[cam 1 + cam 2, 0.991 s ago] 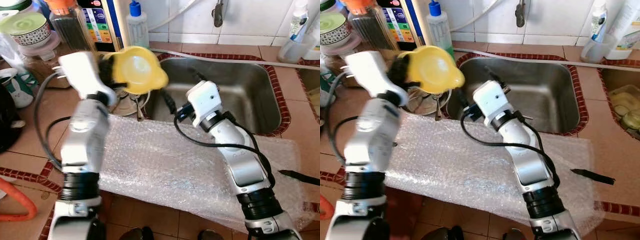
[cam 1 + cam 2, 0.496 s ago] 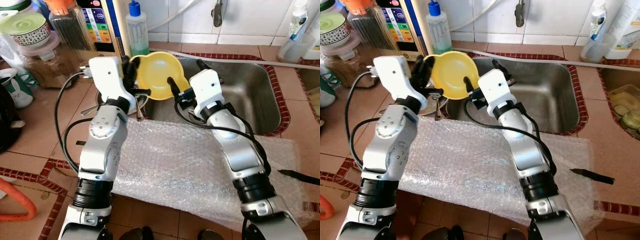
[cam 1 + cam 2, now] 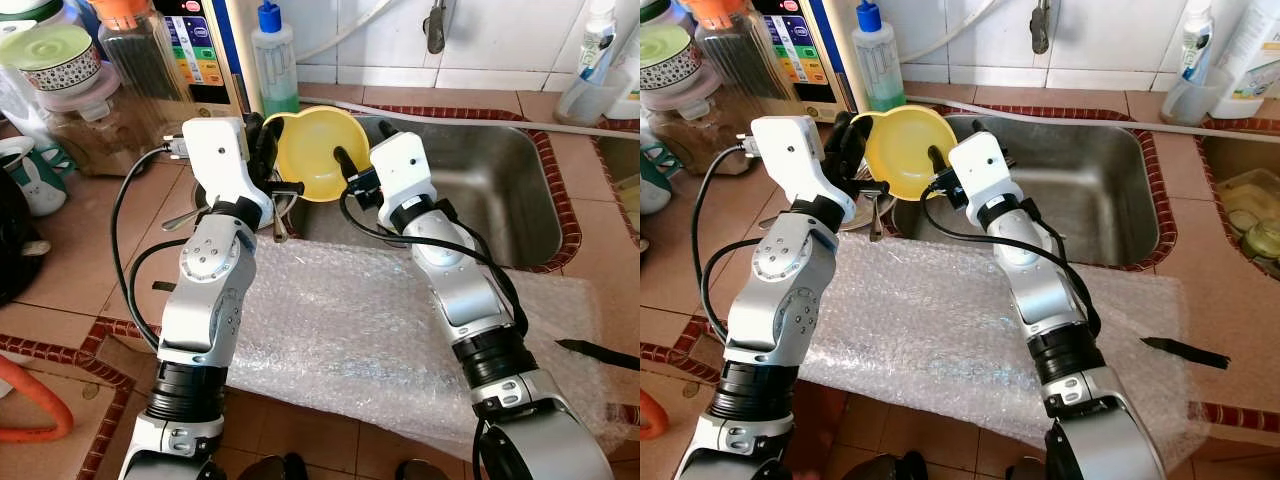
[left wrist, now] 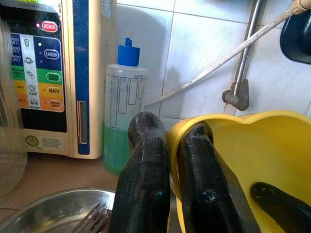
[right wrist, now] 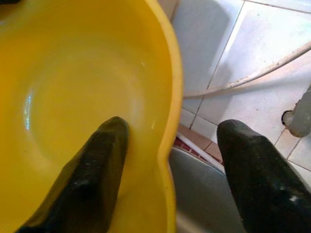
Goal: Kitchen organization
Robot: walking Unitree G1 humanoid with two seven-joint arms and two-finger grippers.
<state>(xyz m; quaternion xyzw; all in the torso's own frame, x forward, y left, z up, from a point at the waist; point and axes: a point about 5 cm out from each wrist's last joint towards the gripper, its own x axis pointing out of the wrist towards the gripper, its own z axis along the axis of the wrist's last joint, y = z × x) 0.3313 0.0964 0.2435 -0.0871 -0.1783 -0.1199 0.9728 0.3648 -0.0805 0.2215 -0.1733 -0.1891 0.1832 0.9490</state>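
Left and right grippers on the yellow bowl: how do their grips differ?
The left gripper is shut on the yellow bowl, pinching its rim between both fingers. The right gripper is open, straddling the opposite rim with one finger inside the bowl and one outside. Both meet the bowl above the sink edge.

Sink basin (image 3: 480, 190) lies open; bottle (image 3: 272, 55) and appliance (image 3: 200, 45) crowd behind bowl (image 3: 315, 150).
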